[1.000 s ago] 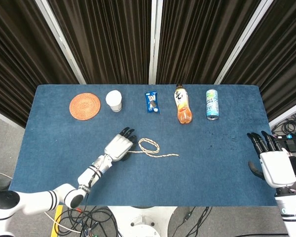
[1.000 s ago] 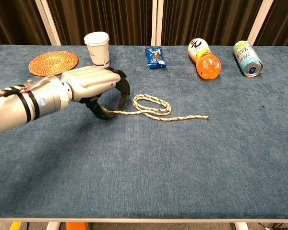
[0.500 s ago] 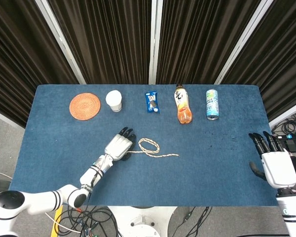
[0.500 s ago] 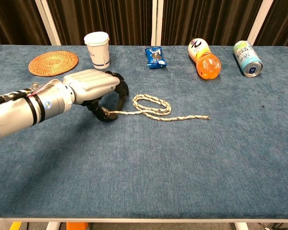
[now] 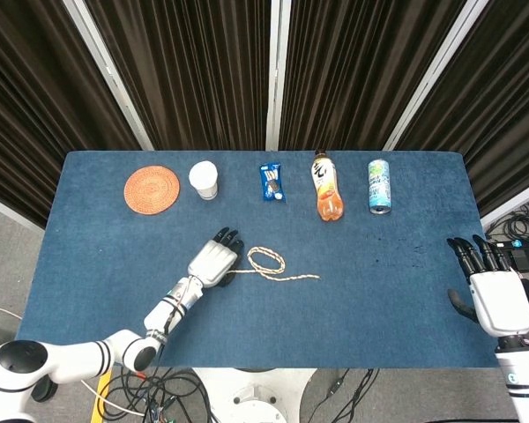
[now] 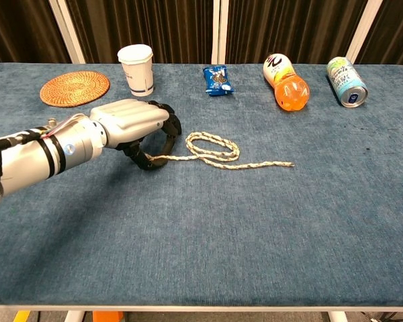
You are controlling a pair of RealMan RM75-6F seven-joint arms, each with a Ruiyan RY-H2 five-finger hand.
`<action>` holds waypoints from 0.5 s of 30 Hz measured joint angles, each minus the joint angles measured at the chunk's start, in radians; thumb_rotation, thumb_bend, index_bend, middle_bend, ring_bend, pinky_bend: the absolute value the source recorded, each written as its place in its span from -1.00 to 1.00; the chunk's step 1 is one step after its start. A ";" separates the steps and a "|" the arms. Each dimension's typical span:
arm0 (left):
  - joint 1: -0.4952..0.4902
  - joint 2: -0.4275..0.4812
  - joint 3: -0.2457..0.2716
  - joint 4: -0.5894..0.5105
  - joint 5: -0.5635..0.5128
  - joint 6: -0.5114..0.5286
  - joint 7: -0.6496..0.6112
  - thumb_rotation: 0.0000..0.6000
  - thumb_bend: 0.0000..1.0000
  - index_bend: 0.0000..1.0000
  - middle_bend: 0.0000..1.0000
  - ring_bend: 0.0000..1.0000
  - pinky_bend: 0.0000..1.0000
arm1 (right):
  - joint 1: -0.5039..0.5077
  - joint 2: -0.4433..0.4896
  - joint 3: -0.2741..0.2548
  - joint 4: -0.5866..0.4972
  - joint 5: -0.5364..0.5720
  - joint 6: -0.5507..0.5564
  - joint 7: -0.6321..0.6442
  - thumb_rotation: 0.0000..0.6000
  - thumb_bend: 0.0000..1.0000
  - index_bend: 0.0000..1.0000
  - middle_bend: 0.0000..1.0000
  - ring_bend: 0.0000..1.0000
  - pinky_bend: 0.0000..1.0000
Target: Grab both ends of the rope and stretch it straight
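Fingers of the left hand (image 6: 138,127) curl down over the near end of the pale braided rope (image 6: 218,153) on the blue felt table (image 6: 208,235); thumb and fingertips seem to meet at the strand, but whether it is truly pinched I cannot tell. From there the rope runs toward the table's middle, makes one flat loop, and trails off to a free end (image 6: 290,163) lying bare on the cloth. The right hand (image 5: 492,291) is well apart from it — out past the table's right edge, fingers spread, holding nothing.

Judging by this, the step in hand is securing the first end. Done well, the pinch should close right at the tip and be firm before the arm draws away — otherwise the strand slips out. The right hand then has to cross in and take the free end low against the cloth
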 measured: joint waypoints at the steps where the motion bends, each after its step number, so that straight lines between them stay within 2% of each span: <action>1: 0.001 0.000 0.000 0.000 0.003 0.002 -0.004 0.96 -0.18 0.19 -0.65 -1.00 -1.00 | 0.001 0.000 -0.001 0.000 0.000 -0.004 0.000 1.00 -0.49 -0.84 -0.76 -0.98 -0.74; 6: 0.013 0.023 0.005 -0.024 0.017 0.016 -0.030 0.96 -0.17 0.20 -0.65 -1.00 -1.00 | 0.025 -0.002 -0.006 -0.003 -0.006 -0.053 0.001 1.00 -0.48 -0.81 -0.73 -0.98 -0.74; 11: 0.037 0.059 0.016 -0.066 0.042 0.046 -0.065 0.99 -0.17 0.21 -0.65 -1.00 -1.00 | 0.086 -0.019 -0.008 -0.002 -0.011 -0.160 0.002 1.00 -0.46 -0.60 -0.67 -0.96 -0.74; 15: 0.063 0.093 0.029 -0.102 0.060 0.073 -0.086 0.98 -0.17 0.21 -0.65 -1.00 -1.00 | 0.173 -0.071 0.005 0.026 -0.001 -0.280 -0.001 1.00 -0.45 -0.37 -0.60 -0.90 -0.74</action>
